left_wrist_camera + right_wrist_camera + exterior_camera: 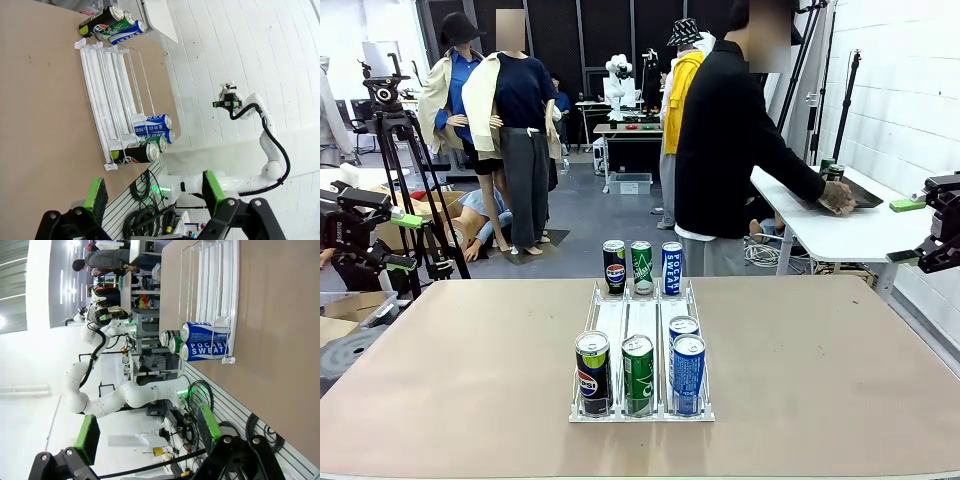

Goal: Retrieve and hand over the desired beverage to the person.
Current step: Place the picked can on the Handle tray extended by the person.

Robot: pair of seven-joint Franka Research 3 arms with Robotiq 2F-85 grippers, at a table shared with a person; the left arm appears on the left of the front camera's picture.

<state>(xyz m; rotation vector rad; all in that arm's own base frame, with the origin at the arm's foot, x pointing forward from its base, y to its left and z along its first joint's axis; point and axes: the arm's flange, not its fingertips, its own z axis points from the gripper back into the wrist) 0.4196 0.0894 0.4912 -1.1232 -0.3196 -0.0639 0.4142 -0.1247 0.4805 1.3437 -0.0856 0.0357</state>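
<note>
Cans sit in a clear 3-lane rack (642, 412) at table (840, 360) centre. Near end, L to R: Pepsi can (592, 372) (black/yellow), green can (638, 374), two blue Pocari Sweat cans (687, 364), one just behind the other. Three more stand at the rack's far end: Pepsi (614, 266), green (641, 266), Pocari (672, 268). Which one is wanted: can't tell, no cue visible.

Person (725, 150) stands beyond the far edge, right of centre, turned away, hands on a tray (865, 195) on the white side table (850, 235) at far right. Not reaching this way.

Handling, judged: thin alu cans, rigid if full, dent under hard squeeze; smooth printed wall, prob. slippery if wet. Full can = moderate weight, top-heavy when tilted. Best hold approx mid-body, pads on opposite sides of the cylinder, can kept upright. Lane dividers + neighbours touching leave little side room, so near-row cans likely need approach from the near open end or from above.

Arms: left gripper (152, 192) parked off the table's left edge, fingers (95, 194) apart, holding nothing; looks across at the rack sideways. Right gripper (147, 435) off the right edge, raised, fingers (209, 427) also spread, nothing between. Both well apart from the cans.
</note>
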